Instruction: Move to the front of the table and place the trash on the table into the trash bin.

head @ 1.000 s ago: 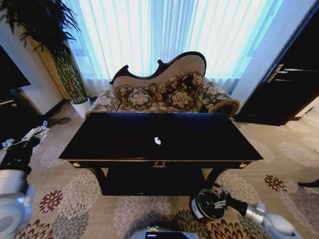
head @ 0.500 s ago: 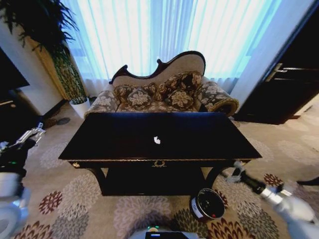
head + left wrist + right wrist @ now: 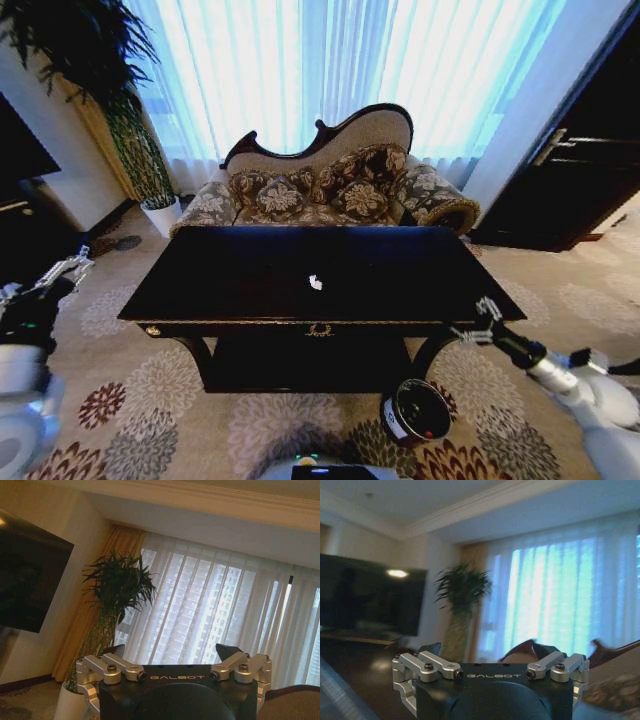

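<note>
Looking down from the head view, you see the tabletop (image 3: pixel 240 275) as a glossy near-black rectangle with gold trim along its near edge, a gold emblem at the middle of that edge and curved legs over a low shelf. One small irregular white paper scrap (image 3: pixel 316 283) lies on it, about midway between the left and right edges and a little toward the near edge. The trash bin (image 3: pixel 417 411), a small round dark cylinder with a shiny rim and a white label on its side, stands on the patterned carpet (image 3: pixel 150 390) just in front of the table's near right leg. Your right gripper (image 3: pixel 478 322) is raised at the near right corner of the tabletop, above and beyond the bin, jaws spread with nothing between them. Your left gripper (image 3: pixel 62 270) hangs off the left end of the table, well apart from it, jaws also spread and empty. A patterned sofa (image 3: pixel 330 190) sits behind the far edge.

From the left wrist view, the left gripper (image 3: pixel 169 654) shows both dark fingertips wide apart, pointing at sheer curtains (image 3: pixel 220 610) and a tall potted plant (image 3: pixel 115 605).

From the right wrist view, the right gripper (image 3: pixel 487 649) shows its fingertips parted likewise, with a slice of dark glossy tabletop (image 3: pixel 355 665) beside it.
</note>
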Available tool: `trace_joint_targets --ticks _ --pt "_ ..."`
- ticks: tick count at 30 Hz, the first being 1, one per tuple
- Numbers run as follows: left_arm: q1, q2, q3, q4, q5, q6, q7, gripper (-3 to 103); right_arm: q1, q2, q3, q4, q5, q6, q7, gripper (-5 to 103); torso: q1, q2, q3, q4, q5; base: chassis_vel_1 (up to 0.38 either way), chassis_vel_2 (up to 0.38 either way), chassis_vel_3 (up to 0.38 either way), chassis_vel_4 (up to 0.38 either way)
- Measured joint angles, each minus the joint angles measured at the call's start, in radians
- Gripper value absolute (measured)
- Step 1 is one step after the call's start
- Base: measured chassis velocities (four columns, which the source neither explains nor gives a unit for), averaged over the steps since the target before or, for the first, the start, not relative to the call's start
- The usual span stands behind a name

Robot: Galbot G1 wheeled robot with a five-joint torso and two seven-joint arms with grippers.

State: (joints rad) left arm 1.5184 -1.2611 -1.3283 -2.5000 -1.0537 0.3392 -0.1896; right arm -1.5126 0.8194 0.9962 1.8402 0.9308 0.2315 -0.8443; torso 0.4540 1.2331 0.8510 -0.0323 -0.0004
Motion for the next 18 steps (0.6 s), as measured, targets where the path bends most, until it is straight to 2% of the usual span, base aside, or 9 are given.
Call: trace_joint_targets --ticks 3,4,7,9,13,14,15,16,18 --pt "0.002 0.000 -0.009 0.000 -0.013 0.000 0.000 100 0.004 -0.021 -0.006 0.138 -0.015 -0.074 0.200 100 0.000 0.000 0.000 -0.0002 0.0000 0.000 0.000 0.000 0.000" --pt "0.002 0.000 -0.009 0.000 -0.013 0.000 0.000 100 0.004 -0.021 -0.006 0.138 -0.015 -0.074 0.200 100 0.000 0.000 0.000 -0.0002 0.0000 0.000 0.000 0.000 0.000" --pt "0.004 0.004 -0.021 0.000 -0.026 0.000 -0.001 100 0.026 -0.047 -0.050 0.307 -0.072 -0.166 0.424 100 0.000 0.000 0.000 -0.0001 -0.0001 0.000 0.000 0.000 0.000" --pt "0.005 0.005 -0.024 0.000 -0.028 0.000 -0.001 100 0.033 -0.053 -0.065 0.341 -0.080 -0.194 0.459 100 0.000 0.000 0.000 -0.0001 -0.0003 0.000 0.000 0.000 0.000" --pt "0.011 0.005 -0.038 0.000 -0.036 -0.001 -0.001 100 0.095 -0.081 -0.152 0.464 -0.112 -0.381 0.610 100 0.000 0.000 0.000 -0.0002 0.0000 0.000 0.000 0.000 0.000" --pt "0.011 0.005 -0.038 0.000 -0.036 -0.001 -0.001 100 0.095 -0.081 -0.152 0.464 -0.112 -0.381 0.610 100 0.000 0.000 0.000 -0.0002 0.0000 0.000 0.000 0.000 0.000" --pt "0.013 0.005 -0.042 0.000 -0.039 -0.001 -0.001 100 0.118 -0.089 -0.184 0.484 -0.128 -0.438 0.654 100 0.000 0.000 0.000 -0.0002 -0.0001 0.000 0.000 0.000 0.000" --pt "0.017 0.005 -0.047 0.000 -0.044 -0.002 -0.001 100 0.159 -0.107 -0.243 0.513 -0.152 -0.550 0.752 100 0.000 0.000 0.000 -0.0001 0.0002 0.000 0.000 0.000 0.000" --pt "0.018 0.005 -0.049 0.000 -0.046 -0.002 -0.002 100 0.197 -0.129 -0.309 0.542 -0.159 -0.647 0.850 100 0.000 0.000 0.000 -0.0001 0.0001 0.000 0.000 0.000 0.000"
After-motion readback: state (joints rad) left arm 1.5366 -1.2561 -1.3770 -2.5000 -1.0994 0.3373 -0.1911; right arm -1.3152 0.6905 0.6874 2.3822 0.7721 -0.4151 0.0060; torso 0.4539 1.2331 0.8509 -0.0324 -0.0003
